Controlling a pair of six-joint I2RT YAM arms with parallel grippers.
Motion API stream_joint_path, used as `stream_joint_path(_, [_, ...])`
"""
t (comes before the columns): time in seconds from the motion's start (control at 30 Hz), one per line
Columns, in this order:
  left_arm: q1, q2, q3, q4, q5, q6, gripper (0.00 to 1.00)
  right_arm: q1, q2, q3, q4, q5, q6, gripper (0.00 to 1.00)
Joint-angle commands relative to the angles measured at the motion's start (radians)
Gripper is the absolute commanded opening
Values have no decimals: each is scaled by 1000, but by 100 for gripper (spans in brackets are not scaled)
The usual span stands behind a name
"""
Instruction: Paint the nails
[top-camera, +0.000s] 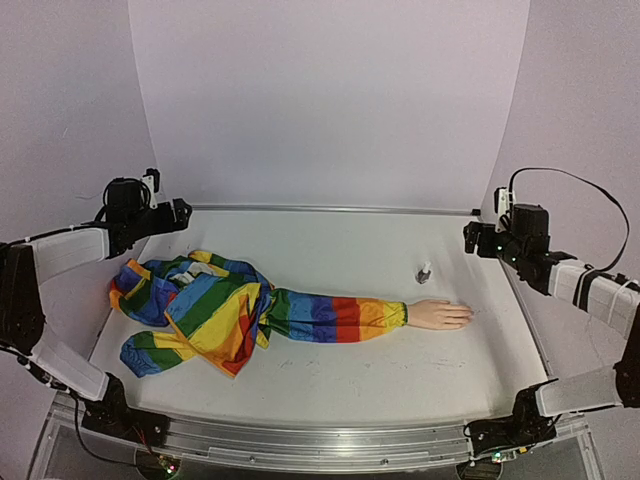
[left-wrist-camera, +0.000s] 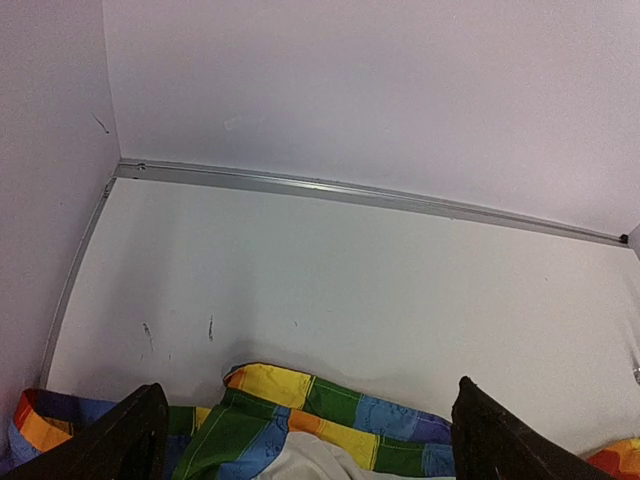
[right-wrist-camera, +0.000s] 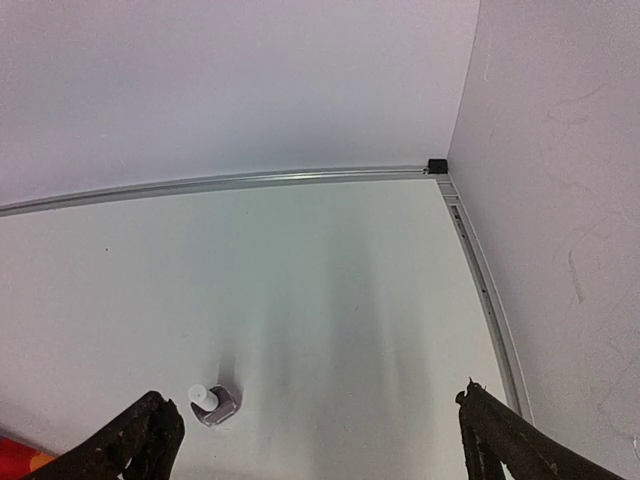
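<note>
both arms share one build: black joint housings linked by pale grey-white shells. the left arm (top-camera: 60, 250) and the right arm (top-camera: 590, 285) stand on black bases at the near edge of the desk (top-camera: 330, 380), each base showing a small green light. a thin black cable (top-camera: 575, 180) loops over the right arm's wrist. the left tool (left-wrist-camera: 308, 400) and right tool (right-wrist-camera: 318, 405) have matte black fingers with rough, grainy edges.

nails (top-camera: 466, 316) too small to tell, rainbow sleeve (left-wrist-camera: 330, 420) cut off by left wrist view's edge
</note>
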Motion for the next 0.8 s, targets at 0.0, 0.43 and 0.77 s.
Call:
stream_joint_path(0.0, [-7,-107,-11,-49,-51,-48,99,-15,-43,0,-1,46,26,98])
stream_joint_path(0.43, [-23,-377,-38,-226,-107,-122,99,-55,-142,6,-115,-75,150,98])
stream_joint_path(0.77, [-30,-408,19,-343,70,-115,99,-27,28,120,-284,-213,134,98])
